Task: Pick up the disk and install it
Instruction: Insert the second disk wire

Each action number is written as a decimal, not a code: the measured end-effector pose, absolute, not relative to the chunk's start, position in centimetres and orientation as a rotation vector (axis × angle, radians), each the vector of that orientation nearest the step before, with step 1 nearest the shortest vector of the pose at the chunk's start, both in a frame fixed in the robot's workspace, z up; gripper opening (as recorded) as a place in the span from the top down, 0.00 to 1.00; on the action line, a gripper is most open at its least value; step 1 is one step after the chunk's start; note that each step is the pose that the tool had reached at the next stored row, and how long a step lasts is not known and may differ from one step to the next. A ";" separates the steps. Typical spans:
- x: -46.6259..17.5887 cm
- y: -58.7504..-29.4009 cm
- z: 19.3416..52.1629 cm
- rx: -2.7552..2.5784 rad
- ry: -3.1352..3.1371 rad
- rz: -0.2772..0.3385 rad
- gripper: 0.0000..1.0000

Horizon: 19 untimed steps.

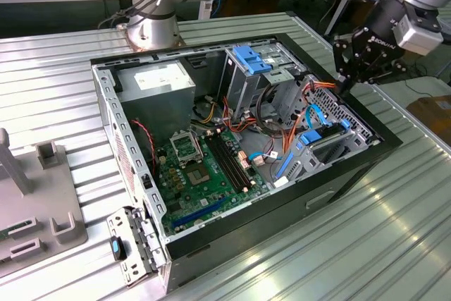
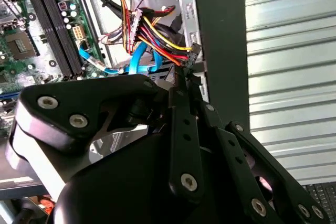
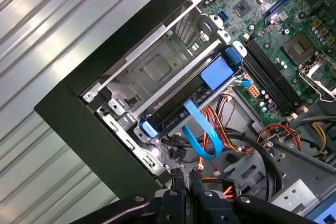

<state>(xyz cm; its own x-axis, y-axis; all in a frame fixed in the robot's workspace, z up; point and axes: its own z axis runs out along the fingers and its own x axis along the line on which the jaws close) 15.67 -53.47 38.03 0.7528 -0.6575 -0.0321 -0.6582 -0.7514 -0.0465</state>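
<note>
The disk (image 1: 326,140) lies in the drive bay at the exterior view's right end of the open computer case (image 1: 106,103), its dark body framed by bright blue rails. In the first wrist view the disk (image 3: 173,114) sits in the metal cage, and a light-blue flat cable loops over it. My gripper (image 1: 345,84) hangs above the case's rim, beside the orange and yellow cable bundle (image 2: 152,35) and clear of the disk. Its black fingers (image 2: 181,90) are nearly closed, with a power-cable connector between them. In the first wrist view the gripper (image 3: 187,181) is above the cables.
A wider light-blue ribbed bracket (image 1: 251,58) tops the upper drive cage. The motherboard (image 1: 204,174) fills the case floor, with the power supply (image 1: 158,82) behind. A grey fixture (image 1: 42,195) stands at the exterior view's left. A ribbed metal table (image 1: 394,216) surrounds the case.
</note>
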 end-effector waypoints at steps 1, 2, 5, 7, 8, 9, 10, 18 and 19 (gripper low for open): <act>15.2 -53.6 38.0 -2.890 1.085 0.021 0.84; 14.9 -53.7 38.0 -2.889 1.085 0.021 0.84; 13.9 -54.1 38.0 -2.889 1.085 0.020 0.84; 13.4 -54.2 38.0 -2.889 1.085 0.020 0.84; 13.1 -54.3 38.0 -2.889 1.085 0.020 0.84; 12.9 -54.4 38.0 -2.890 1.086 0.020 0.84; 12.9 -54.4 38.0 -2.885 1.099 0.019 0.84; 12.9 -54.4 37.7 -2.730 1.441 0.009 0.84; 12.9 -54.4 37.7 -2.718 1.464 0.008 0.84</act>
